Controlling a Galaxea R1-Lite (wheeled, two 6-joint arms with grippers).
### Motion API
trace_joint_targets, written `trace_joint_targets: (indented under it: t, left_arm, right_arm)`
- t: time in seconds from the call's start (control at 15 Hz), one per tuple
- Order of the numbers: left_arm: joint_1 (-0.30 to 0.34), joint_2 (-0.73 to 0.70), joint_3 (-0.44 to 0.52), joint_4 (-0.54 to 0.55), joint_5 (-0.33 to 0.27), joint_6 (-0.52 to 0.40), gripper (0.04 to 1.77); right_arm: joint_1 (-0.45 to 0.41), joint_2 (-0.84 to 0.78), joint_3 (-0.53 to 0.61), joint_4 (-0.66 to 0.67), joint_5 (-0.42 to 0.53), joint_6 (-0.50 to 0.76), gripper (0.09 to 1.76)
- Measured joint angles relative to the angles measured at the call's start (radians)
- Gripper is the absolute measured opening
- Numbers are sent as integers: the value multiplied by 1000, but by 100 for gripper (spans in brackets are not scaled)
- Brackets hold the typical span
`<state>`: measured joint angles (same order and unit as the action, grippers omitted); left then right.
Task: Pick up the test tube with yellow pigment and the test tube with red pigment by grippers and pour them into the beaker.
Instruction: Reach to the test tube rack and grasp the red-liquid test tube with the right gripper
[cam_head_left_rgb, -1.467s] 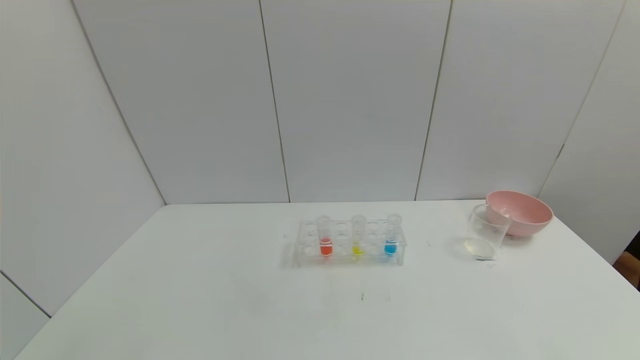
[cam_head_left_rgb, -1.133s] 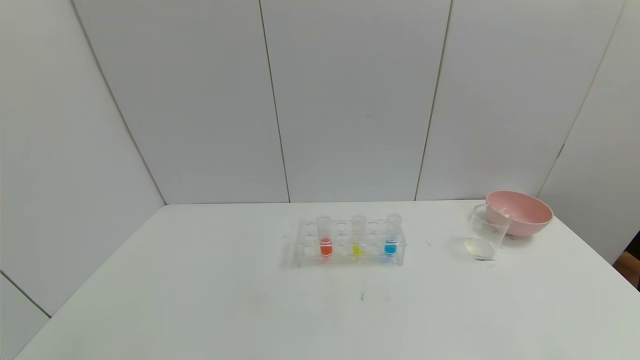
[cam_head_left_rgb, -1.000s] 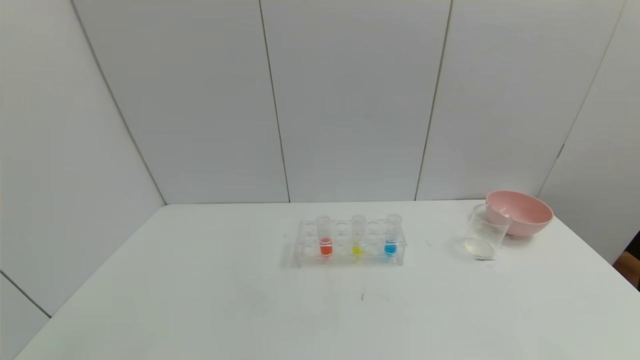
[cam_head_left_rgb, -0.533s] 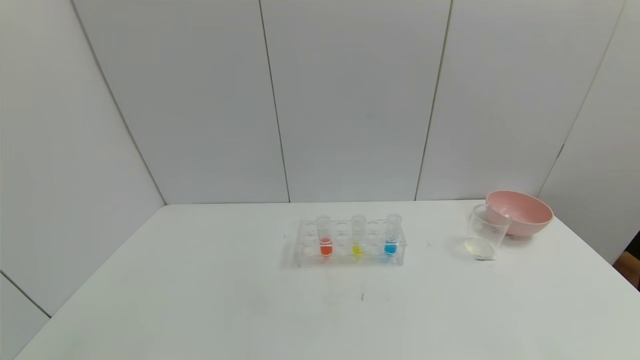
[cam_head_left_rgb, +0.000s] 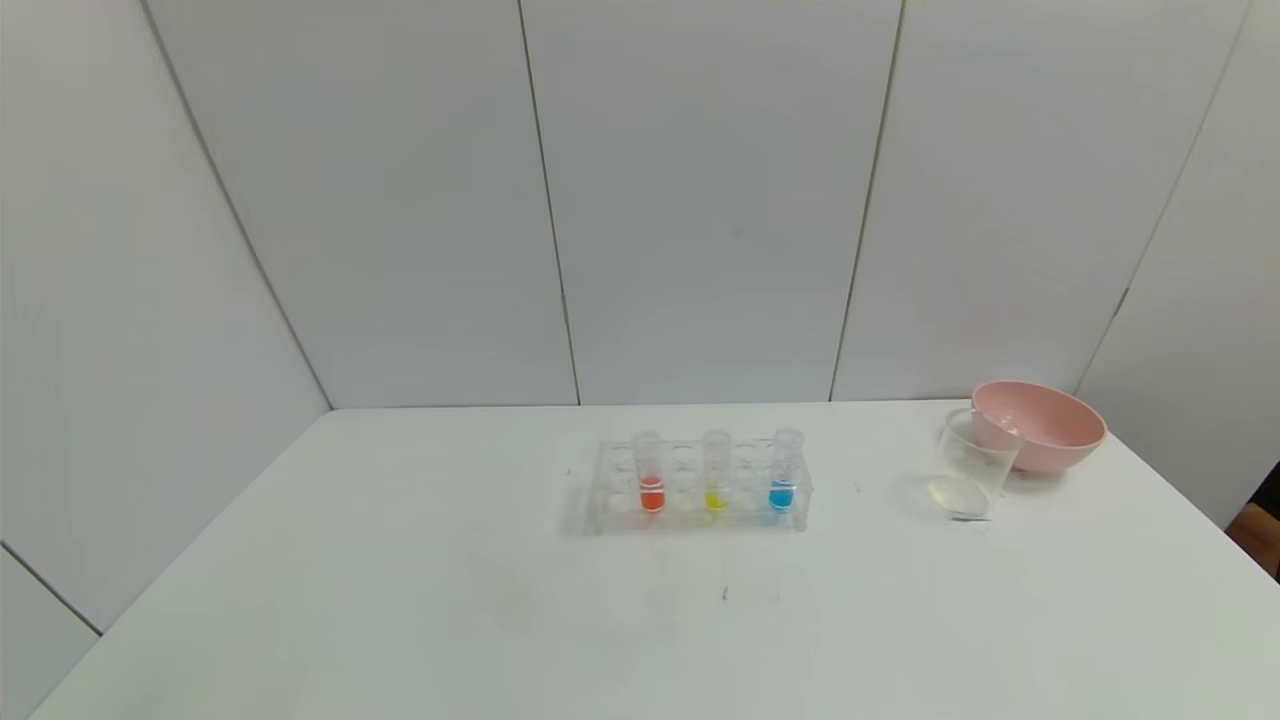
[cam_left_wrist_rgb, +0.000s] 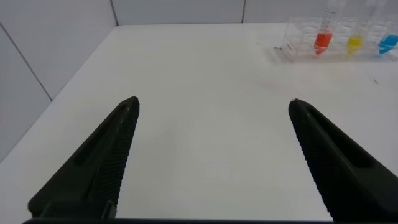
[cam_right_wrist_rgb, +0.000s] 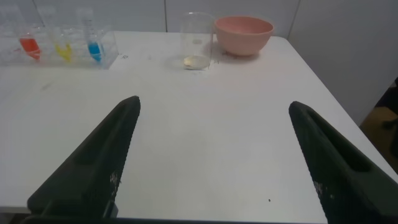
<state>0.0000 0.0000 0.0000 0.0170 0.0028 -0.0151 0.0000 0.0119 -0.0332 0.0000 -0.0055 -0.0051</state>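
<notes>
Tubes: 3 in rack (cam_head_left_rgb: 700, 490) (red (cam_head_left_rgb: 650, 473), yellow (cam_head_left_rgb: 716, 472), blue (cam_head_left_rgb: 784, 470)), 1 beaker (cam_head_left_rgb: 968, 465).

The right pincer (cam_right_wrist_rgb: 214, 158) is seen spread wide, its two black fingers (cam_right_wrist_rgb: 93, 165) well apart above bare white table (cam_right_wrist_rgb: 205, 124), nothing held between them. Farther off, a clear rack (cam_right_wrist_rgb: 59, 46) is set on the table with three tubes upright in it: the test tube with red pigment (cam_right_wrist_rgb: 28, 42), the test tube with yellow pigment (cam_right_wrist_rgb: 62, 43), and a blue-liquid tube (cam_right_wrist_rgb: 92, 42). The beaker (cam_right_wrist_rgb: 197, 42) is stood apart from the rack, just beside a pink bowl (cam_right_wrist_rgb: 244, 34).
</notes>
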Motion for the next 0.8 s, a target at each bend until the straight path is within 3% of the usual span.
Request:
trace_joint_targets:
  t: [0.47,0.8]
  left_arm:
    - [0,0,0,0,0,0,172]
    - [0,0,0,0,0,0,172]
  right_arm:
    - [17,277,-221,-40,47,78,171]
    - [33,596,-348,-216,83,93,171]
